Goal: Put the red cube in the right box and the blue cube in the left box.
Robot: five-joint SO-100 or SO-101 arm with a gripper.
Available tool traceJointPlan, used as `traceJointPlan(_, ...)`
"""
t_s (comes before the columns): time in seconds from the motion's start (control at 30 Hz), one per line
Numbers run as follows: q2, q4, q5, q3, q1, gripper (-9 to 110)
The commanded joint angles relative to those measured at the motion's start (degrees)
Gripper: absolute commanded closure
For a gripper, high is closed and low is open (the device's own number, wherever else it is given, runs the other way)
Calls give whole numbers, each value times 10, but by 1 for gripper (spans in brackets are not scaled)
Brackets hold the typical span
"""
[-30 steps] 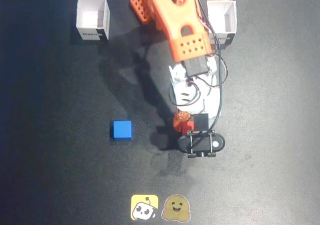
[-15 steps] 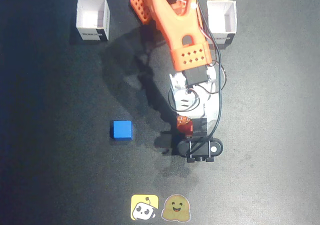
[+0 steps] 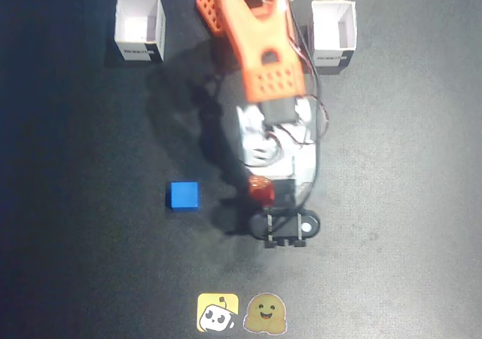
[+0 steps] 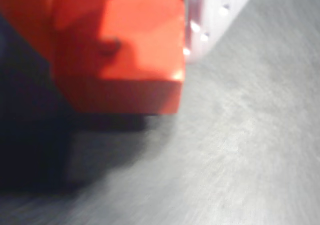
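Observation:
The red cube sits between the fingers of my gripper, which is shut on it near the middle of the fixed view. In the wrist view the red cube fills the upper left, hanging above its shadow on the mat, with a white finger against its right side. The blue cube lies on the black mat, to the left of the gripper and apart from it. One white box stands open at the top left and another white box at the top right.
The orange arm reaches down from the top centre, between the two boxes. A black camera mount sticks out below the gripper. Two cartoon stickers lie at the bottom edge of the mat.
The arm has swung to the left in the fixed view, carrying the red cube with it. The blue cube and both boxes have stayed put.

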State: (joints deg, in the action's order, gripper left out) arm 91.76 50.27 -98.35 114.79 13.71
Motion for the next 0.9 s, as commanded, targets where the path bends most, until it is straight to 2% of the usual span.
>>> traceJointPlan(0.0, 47, 59, 20, -60, -22, 91)
traceJointPlan(0.17, 116, 138, 27, -64, -79, 91)
traceJointPlan(0.37, 200, 214, 54, -39, -200, 91)
traceJointPlan(0.63, 283, 252, 65, 12, -333, 91)
traceJointPlan(0.87, 359, 258, 118, 78, -460, 91)
